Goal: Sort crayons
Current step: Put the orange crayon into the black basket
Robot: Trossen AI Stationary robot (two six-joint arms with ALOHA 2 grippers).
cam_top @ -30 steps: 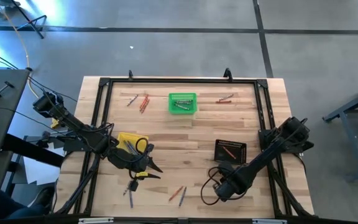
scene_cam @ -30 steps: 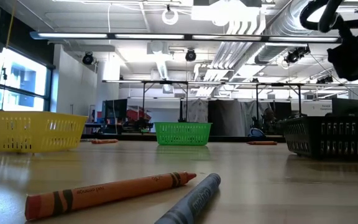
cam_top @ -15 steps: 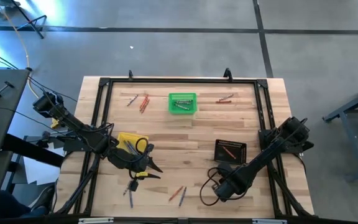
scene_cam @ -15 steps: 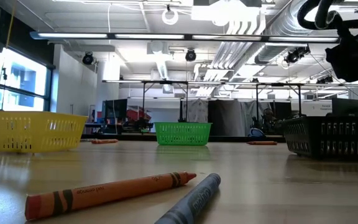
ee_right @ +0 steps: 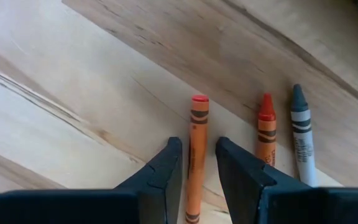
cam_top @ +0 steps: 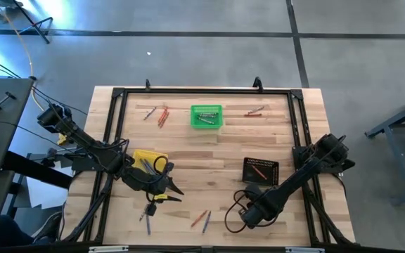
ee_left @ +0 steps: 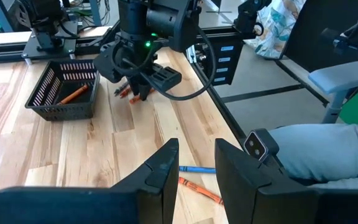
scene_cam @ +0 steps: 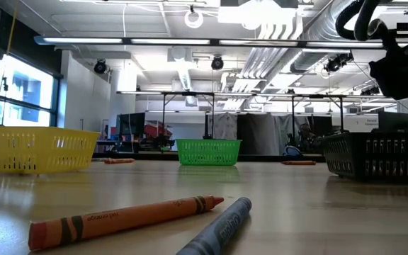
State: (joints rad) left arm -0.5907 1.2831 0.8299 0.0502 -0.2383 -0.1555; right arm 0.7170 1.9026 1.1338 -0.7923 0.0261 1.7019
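Observation:
Three crayons lie side by side under my right gripper (ee_right: 197,144): an orange one (ee_right: 197,124), an orange-red one (ee_right: 266,127) and a grey one (ee_right: 301,130). This gripper (cam_top: 248,214) points down near the table's front right. It is open, with a finger on each side of the orange crayon; I cannot tell whether the fingers touch it. My left gripper (ee_left: 196,155) hangs open and empty above the table's front left (cam_top: 173,187). A blue crayon (ee_left: 197,169) and an orange crayon (ee_left: 201,190) lie on the wood below it. Two more crayons, blue (scene_cam: 126,216) and greyish, lie near the front edge.
A green basket (cam_top: 193,118) with crayons stands at the far middle. A yellow basket (cam_top: 140,156) is beside the left arm, and a black basket (cam_top: 245,172) holding an orange crayon is beside the right arm. Loose crayons lie at the far left (cam_top: 159,114) and far right (cam_top: 255,111).

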